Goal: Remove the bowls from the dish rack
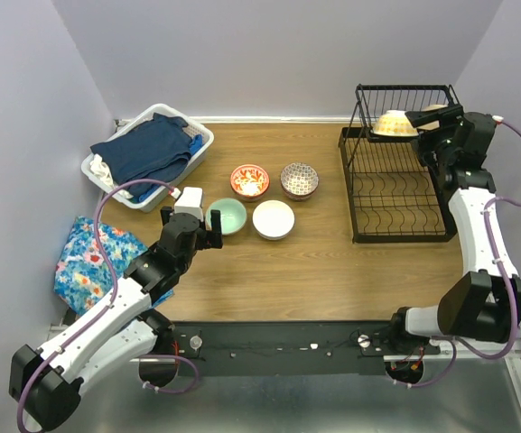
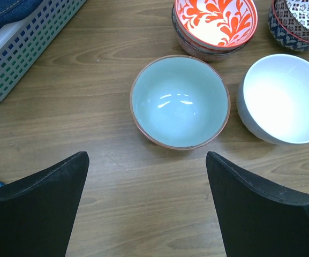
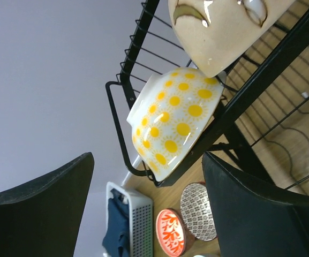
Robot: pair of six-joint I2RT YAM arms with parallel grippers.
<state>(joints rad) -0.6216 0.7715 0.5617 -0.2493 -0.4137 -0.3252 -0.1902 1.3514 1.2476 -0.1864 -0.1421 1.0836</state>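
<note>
The black wire dish rack [image 1: 395, 185] stands at the right. Its upper tier holds a cream bowl with yellow suns [image 1: 395, 124], turned upside down, and a beige bowl [image 1: 433, 112]. My right gripper [image 1: 420, 119] is open and empty beside them; in the right wrist view its jaws [image 3: 148, 158] stand apart before the sun bowl [image 3: 175, 120], with the beige bowl [image 3: 218, 32] above. On the table sit a red-orange floral bowl [image 1: 249, 179], a dark patterned bowl [image 1: 299, 179], a mint green bowl [image 1: 227, 216] and a white bowl [image 1: 273, 219]. My left gripper [image 2: 146, 155] is open and empty, just short of the mint bowl [image 2: 179, 101].
A white laundry basket [image 1: 92, 169] with blue clothes stands at the back left. A blue floral cloth [image 1: 93, 262] lies at the left edge. The rack's lower tier [image 1: 395, 216] holds no bowls. Bare wood lies between the bowls and the rack.
</note>
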